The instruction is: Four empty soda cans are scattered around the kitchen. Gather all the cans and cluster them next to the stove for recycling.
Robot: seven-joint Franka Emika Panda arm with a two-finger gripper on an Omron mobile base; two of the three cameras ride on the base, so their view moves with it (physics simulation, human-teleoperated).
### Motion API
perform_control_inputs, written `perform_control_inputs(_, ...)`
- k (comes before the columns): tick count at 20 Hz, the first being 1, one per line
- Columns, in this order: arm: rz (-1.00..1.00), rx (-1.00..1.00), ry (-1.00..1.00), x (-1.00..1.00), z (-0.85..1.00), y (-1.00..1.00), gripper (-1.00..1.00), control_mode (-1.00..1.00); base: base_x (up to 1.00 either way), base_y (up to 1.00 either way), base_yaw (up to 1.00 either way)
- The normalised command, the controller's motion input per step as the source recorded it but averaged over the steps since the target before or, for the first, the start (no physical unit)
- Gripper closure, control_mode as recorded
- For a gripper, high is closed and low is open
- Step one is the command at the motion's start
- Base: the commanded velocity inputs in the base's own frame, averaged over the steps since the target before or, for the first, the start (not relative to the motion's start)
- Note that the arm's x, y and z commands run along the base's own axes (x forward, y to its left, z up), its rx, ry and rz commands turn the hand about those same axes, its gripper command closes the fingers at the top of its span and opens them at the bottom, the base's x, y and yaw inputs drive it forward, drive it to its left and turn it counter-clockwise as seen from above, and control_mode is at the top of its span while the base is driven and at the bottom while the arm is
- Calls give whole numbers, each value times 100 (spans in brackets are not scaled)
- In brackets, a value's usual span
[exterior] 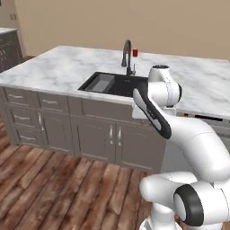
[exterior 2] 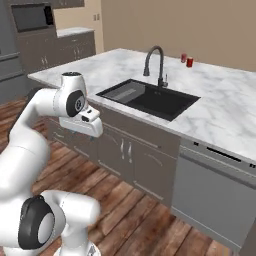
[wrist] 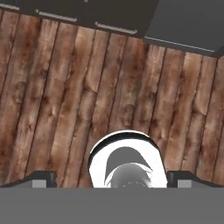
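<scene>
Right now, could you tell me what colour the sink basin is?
The sink basin is black, clearest in the right base view.

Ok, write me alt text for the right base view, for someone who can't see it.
A white robot arm stands on wood-plank floor facing a marble-topped kitchen island with a black sink and dark curved faucet. Two small red soda cans sit close together on the counter beyond the faucet. Dark cabinets run below.

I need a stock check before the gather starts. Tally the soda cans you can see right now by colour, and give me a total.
Red soda cans on the island counter, behind the faucet: 2 (first, second)
Other colours: 0
Total: 2
</scene>
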Motion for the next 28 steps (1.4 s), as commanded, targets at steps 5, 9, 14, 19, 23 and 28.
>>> perform_control_inputs(5, 0, 0, 0, 0, 0, 0, -100, 100, 2, -20, -41)
perform_control_inputs(9, 0, 0, 0, 0, 0, 0, -100, 100, 22, 0, -32)
perform_control_inputs(14, 0, 0, 0, 0, 0, 0, -100, 100, 28, 0, -34)
perform_control_inputs(19, 0, 0, 0, 0, 0, 0, -100, 100, 28, -46, -26)
perform_control_inputs(23, 0, 0, 0, 0, 0, 0, -100, 100, 64, -66, -6)
perform_control_inputs(28, 0, 0, 0, 0, 0, 0, -100, 100, 63, -90, 0)
